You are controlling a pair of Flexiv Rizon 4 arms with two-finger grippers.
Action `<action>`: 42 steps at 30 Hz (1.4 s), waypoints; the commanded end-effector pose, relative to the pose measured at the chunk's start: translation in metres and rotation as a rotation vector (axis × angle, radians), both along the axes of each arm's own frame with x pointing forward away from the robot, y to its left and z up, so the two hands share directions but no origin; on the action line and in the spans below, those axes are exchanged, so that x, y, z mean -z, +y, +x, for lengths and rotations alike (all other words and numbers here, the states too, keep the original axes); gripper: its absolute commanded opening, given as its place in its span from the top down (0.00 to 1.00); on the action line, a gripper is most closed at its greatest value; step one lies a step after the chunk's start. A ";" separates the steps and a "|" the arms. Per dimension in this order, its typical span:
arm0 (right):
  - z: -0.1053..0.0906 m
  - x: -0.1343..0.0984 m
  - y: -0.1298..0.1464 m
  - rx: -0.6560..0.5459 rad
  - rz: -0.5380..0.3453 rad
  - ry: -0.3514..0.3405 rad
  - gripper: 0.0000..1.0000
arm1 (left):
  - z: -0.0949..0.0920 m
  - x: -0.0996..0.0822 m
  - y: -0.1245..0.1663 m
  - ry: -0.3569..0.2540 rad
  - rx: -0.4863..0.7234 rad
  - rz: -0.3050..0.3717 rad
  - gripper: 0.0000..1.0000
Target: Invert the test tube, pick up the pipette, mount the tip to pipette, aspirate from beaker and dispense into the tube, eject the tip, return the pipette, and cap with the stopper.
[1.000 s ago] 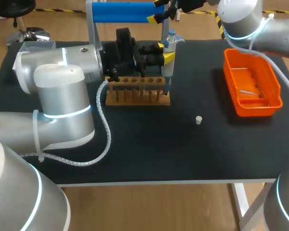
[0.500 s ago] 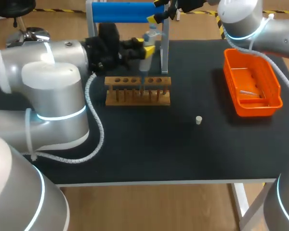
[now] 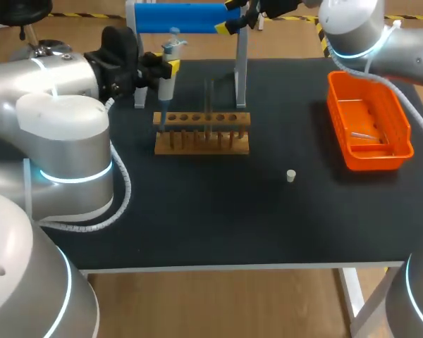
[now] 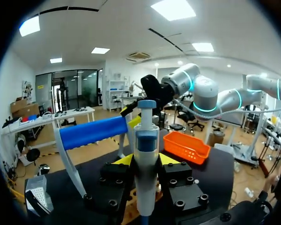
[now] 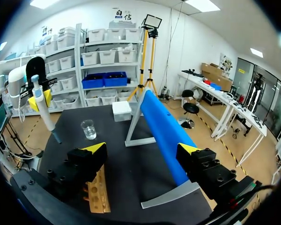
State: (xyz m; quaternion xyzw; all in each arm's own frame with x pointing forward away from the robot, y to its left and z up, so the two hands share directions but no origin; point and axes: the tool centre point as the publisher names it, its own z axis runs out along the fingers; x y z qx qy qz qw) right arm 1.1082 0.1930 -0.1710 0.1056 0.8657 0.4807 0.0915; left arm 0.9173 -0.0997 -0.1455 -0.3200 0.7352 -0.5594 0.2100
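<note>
Left end effector (image 3: 166, 68) was clenched on the pipette (image 3: 168, 65), yellow tips pressed to either side of its pale grey body, and there it hung upright, off the tabletop (image 3: 233, 211). Blue cap on top, blue band below it, slim blue shaft pointing down over the left end of the wooden rack (image 3: 201, 134). From the left wrist, the pipette (image 4: 146, 159) stood dead centre in the grip. Black tabletop underneath, and at its back a blue roll on a grey stand (image 3: 180, 17). Right end effector (image 5: 141, 150) was released, fingers spread wide to either side of that roll. A small white stopper (image 3: 290, 176) sat alone between rack and orange bin (image 3: 402, 141). Something thin and pale lay in the bin. The clear beaker (image 5: 88, 129) stood beside the stand.
</note>
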 end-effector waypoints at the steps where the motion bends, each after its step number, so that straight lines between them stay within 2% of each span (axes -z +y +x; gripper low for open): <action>1: 0.001 -0.001 -0.001 -0.002 -0.004 0.004 0.00 | 0.019 0.006 -0.009 0.004 -0.066 0.013 1.00; 12: 0.001 -0.001 -0.001 -0.002 -0.004 0.004 0.00 | 0.078 0.006 0.008 0.012 -0.184 0.056 1.00; 25: 0.001 -0.001 -0.001 -0.002 -0.004 0.004 0.00 | 0.143 0.010 0.021 0.029 -0.316 0.070 1.00; 36: 0.001 -0.001 -0.001 -0.002 -0.004 0.004 0.00 | 0.173 0.018 0.025 0.071 -0.431 0.095 1.00; 42: 0.001 -0.001 -0.001 -0.002 -0.004 0.004 0.00 | 0.181 0.021 0.028 0.082 -0.477 0.107 1.00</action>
